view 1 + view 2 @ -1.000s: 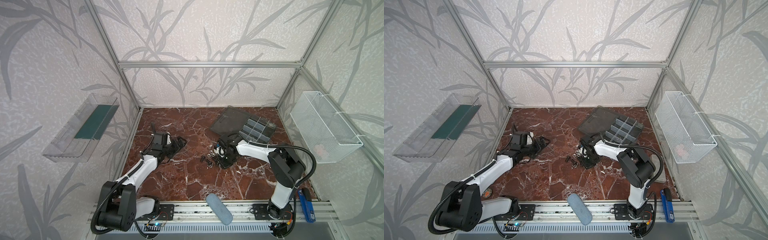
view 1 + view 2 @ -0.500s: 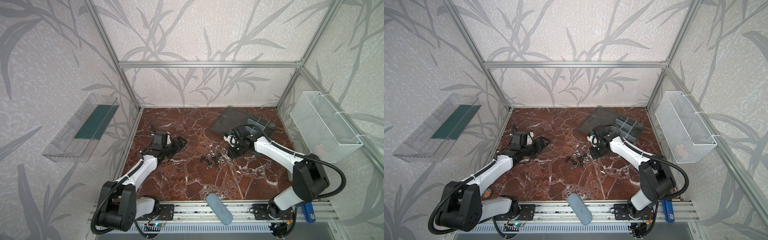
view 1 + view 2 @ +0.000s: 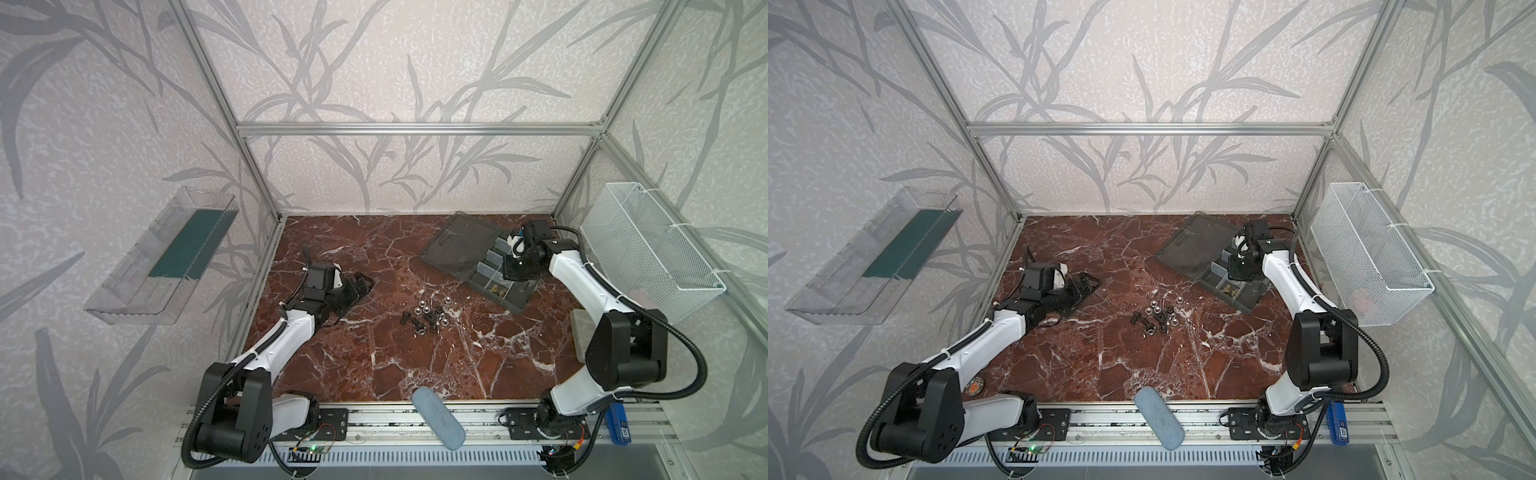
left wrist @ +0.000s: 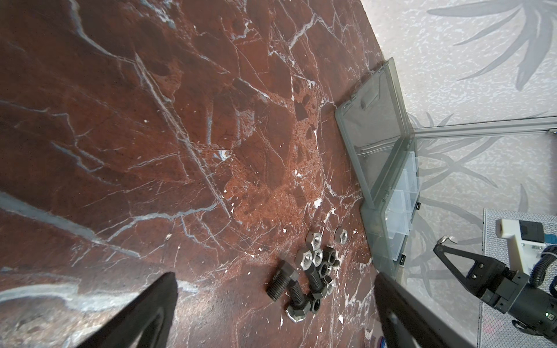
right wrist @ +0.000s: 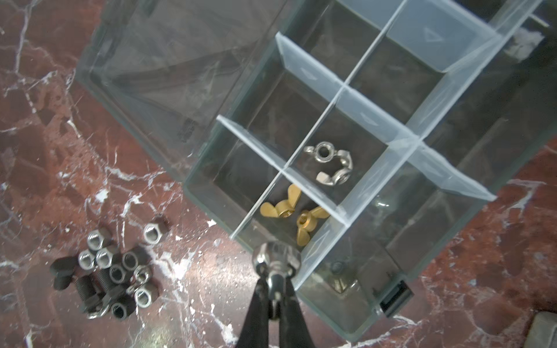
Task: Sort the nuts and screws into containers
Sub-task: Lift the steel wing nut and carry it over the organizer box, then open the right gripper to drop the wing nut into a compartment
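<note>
A pile of black screws (image 4: 283, 283) and silver hex nuts (image 4: 313, 241) lies mid-table in both top views (image 3: 428, 318) (image 3: 1158, 318). The grey organizer box (image 3: 519, 297) stands open at the back right, its lid (image 3: 461, 245) laid flat. One of the containers holds two brass wing nuts (image 5: 289, 208), and the one beside it holds silver wing nuts (image 5: 331, 162). My right gripper (image 5: 275, 271) is shut on a silver wing nut (image 5: 275, 259) above the box's near edge. My left gripper (image 4: 275, 275) is held open above the left of the table (image 3: 361, 286).
A white mesh basket (image 3: 648, 249) hangs on the right wall and a clear tray (image 3: 166, 257) on the left wall. A blue-grey oblong pad (image 3: 438, 417) lies on the front rail. A grey block (image 3: 582, 332) sits by the right arm's base.
My right arm has swung from the pile back and to the right, carrying the silver piece over the organizer box. The left arm has not moved.
</note>
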Motion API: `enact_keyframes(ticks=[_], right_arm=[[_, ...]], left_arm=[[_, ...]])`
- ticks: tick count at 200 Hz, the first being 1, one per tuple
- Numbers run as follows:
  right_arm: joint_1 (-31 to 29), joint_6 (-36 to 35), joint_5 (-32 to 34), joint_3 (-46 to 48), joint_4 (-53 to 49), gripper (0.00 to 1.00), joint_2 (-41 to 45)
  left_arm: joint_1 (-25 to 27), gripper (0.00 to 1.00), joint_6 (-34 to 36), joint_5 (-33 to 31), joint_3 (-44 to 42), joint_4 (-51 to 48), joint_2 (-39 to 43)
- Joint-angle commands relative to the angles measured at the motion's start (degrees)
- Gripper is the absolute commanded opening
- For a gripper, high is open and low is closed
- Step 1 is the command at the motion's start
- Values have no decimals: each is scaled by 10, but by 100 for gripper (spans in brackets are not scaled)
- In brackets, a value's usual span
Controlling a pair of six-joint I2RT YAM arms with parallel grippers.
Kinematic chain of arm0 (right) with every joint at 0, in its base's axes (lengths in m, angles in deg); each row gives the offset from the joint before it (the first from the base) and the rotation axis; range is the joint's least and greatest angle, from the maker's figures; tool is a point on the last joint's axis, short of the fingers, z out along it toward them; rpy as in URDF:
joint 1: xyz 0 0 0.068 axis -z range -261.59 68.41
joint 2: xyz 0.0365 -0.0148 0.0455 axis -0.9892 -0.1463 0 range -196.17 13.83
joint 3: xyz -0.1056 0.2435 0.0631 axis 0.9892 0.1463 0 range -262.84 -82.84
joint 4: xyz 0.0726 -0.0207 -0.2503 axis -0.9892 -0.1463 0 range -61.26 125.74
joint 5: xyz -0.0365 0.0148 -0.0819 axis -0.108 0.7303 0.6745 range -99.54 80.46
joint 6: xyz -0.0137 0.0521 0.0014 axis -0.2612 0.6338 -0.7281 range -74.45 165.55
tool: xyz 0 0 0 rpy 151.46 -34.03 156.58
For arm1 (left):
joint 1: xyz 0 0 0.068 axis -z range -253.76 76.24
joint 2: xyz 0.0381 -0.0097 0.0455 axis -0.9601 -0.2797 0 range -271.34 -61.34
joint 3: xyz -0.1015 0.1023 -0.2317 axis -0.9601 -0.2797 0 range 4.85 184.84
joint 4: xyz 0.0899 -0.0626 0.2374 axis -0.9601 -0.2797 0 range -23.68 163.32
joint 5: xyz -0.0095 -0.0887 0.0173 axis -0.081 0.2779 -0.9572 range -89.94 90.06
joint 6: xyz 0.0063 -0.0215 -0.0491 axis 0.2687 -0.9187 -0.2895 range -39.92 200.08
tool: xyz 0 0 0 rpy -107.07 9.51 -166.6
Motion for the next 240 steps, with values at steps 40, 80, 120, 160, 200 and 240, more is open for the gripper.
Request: enact_keyframes(ticks=[40,80,120,160,200,240], right_arm=[[7,10,127,-74,-15,0,-98],[12,-2,164,-105,-34,0,-154],[15,-3,160,-107,-33,0,-163],[16,-4,145,-106,-38,0,-160],[16,-4,137,-103,-39,5,-157],[16,-5,134,-98,-40,38,-154]], left_arm=[[2,100,-3,-2,-5,-6,28],[1,100,-2,-4,-1,-15,31],[2,100,0,-4,-4,-17,35],[2,99,5,-5,-1,-24,37],[1,100,5,-3,-4,-19,33],[1,100,5,0,-3,-16,29]])
